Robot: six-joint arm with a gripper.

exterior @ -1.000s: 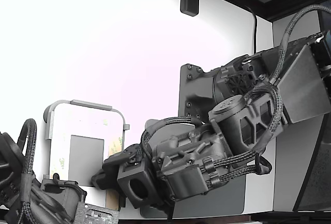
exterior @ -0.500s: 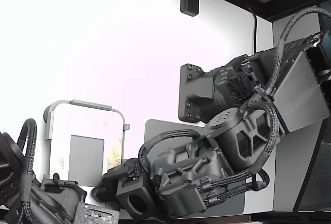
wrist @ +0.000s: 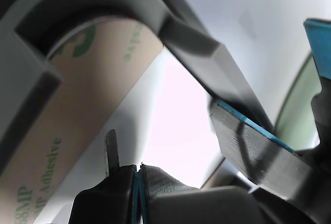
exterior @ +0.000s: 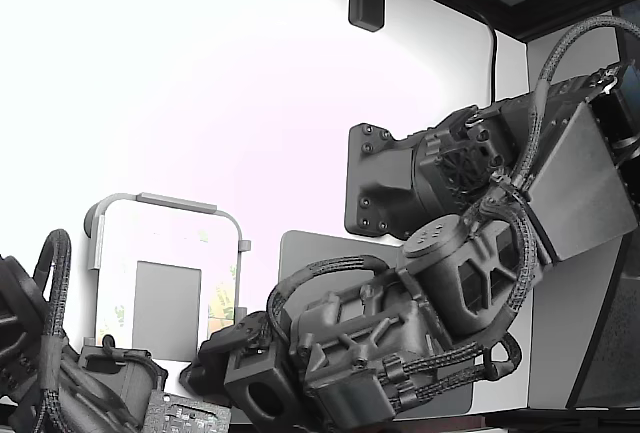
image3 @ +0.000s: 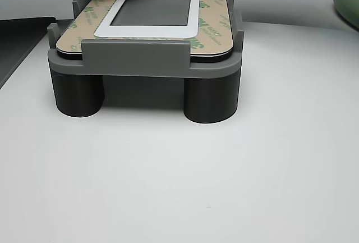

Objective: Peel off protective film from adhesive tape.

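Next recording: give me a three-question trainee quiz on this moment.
1. True or false: the protective film carries green print.
2. In the other view, the grey fixture stands on: A) two round legs, B) four wheels, C) a stack of books.
3. Fill in: in the wrist view, the pads of the tool are pressed ____ (together/apart).
Key: 1 true; 2 A; 3 together.
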